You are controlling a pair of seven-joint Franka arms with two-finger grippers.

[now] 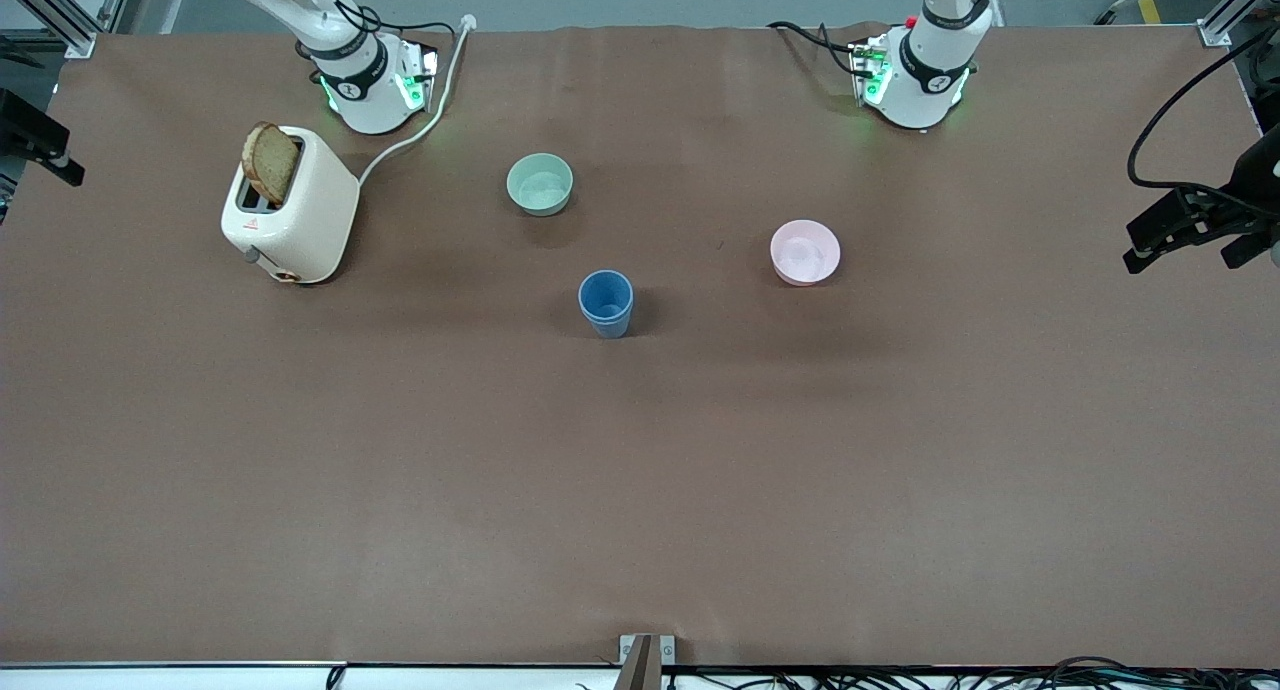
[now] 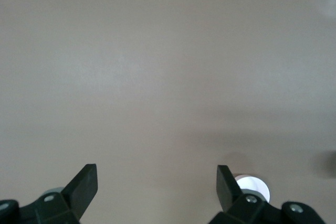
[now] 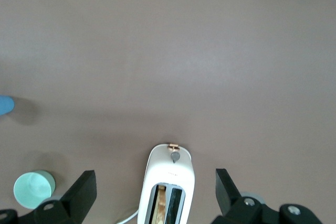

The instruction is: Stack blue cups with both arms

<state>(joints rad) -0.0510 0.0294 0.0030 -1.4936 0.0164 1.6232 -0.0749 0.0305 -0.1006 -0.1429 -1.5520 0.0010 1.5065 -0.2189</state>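
Blue cup (image 1: 606, 303), smooth and tapered, stands upright on our brown tabletop (image 1: 640, 470). Our left end effector (image 2: 156, 190) and right end effector (image 3: 156, 192) gape wide, holding nothing.

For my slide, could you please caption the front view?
One blue cup stands mid-table among a green bowl, pink bowl and toaster.

A blue cup (image 1: 605, 303) stands upright on the brown desk (image 1: 640, 470), just above the middle of the frame in the front view. It is plain matte blue, tapered, taller than wide, with no handle and its mouth facing up. Whether a second cup sits nested inside it cannot be told. In the right wrist view its edge shows at the frame's border (image 3: 5, 104).
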